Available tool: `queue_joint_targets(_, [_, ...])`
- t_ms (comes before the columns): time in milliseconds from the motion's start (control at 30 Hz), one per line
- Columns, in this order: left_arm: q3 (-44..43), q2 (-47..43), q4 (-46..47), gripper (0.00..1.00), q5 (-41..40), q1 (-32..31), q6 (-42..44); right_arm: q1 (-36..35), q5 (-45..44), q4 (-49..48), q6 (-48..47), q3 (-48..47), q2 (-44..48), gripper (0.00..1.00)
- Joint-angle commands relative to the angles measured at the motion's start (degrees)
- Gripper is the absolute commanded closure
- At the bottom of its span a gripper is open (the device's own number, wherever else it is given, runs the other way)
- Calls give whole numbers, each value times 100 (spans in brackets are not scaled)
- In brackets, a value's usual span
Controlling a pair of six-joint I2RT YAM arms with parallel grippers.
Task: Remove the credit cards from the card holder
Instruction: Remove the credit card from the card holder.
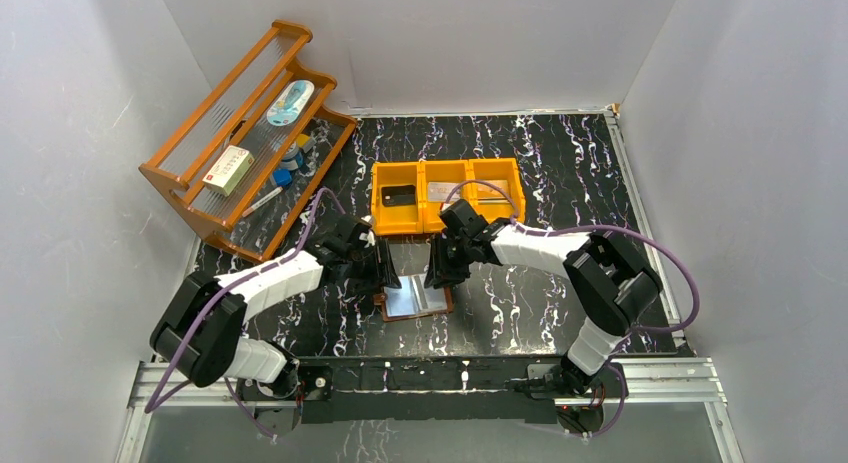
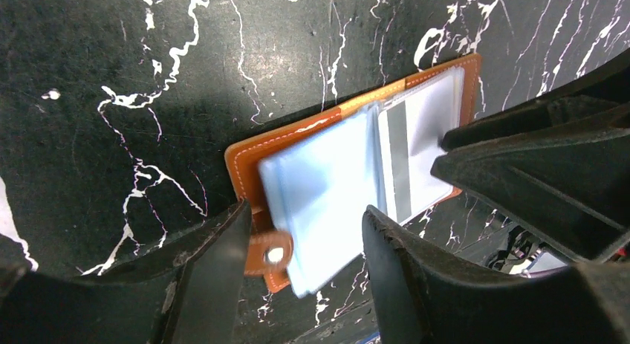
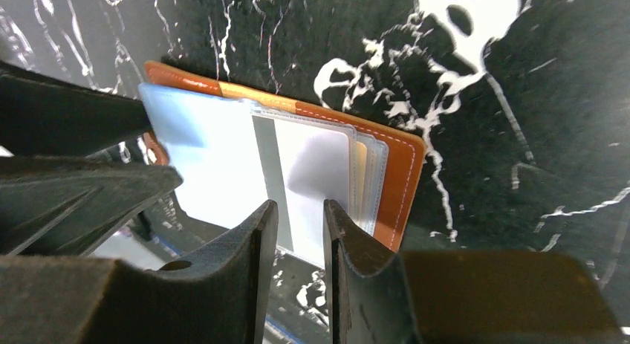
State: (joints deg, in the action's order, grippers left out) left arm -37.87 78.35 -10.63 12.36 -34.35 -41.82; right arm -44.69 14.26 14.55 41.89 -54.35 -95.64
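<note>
The black marbled counter (image 1: 560, 163) is carrying everything under inspection. A wooden rack (image 1: 285, 31) is standing at its far left corner. An orange three-part bin (image 1: 424, 198) is sitting at the far middle.

The card holder (image 1: 415, 301) is lying spread flat at the near middle of the counter, between my two grippers. Its brown stitched cover is facing down and its pale-blue clear pockets (image 2: 327, 188) are facing up.

I am hanging my left gripper (image 2: 304, 240) over the holder's snap-tab end. Its jaws are standing wide, one finger to each side of the loose pocket leaf, gripping nothing.

I am holding my right gripper (image 3: 299, 210) over the opposite end, jaws only a narrow gap apart. They are sitting above the near edge of a silvery-grey striped card (image 3: 319, 158) in its pocket; contact cannot be confirmed. A tan card (image 3: 360, 173) is showing behind it.

A black card (image 1: 398, 195) is lying in the bin's left compartment and a pale card (image 1: 443, 191) in the middle one.
</note>
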Motion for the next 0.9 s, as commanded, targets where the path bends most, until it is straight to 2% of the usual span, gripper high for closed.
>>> queue_joint_targets(0, [45, 146, -72, 46, 191, 14, 96, -31, -165, -7, 179, 169, -142, 62])
queue_joint_targets(167, [111, 222, -66, 51, 191, 12, 68, -31, -46, 144, -64, -21, -109, 61])
queue_joint_targets(400, [62, 288, -132, 59, 153, 11, 103, -29, -630, 596, -225, -260, 162, 60])
queue_joint_targets(633, [16, 306, -194, 62, 117, 16, 104, -29, -457, 533, -237, -228, 2, 60])
queue_joint_targets(867, [-3, 337, -128, 75, 230, 10, 128, -31, 84, 100, -153, -97, -57, 67])
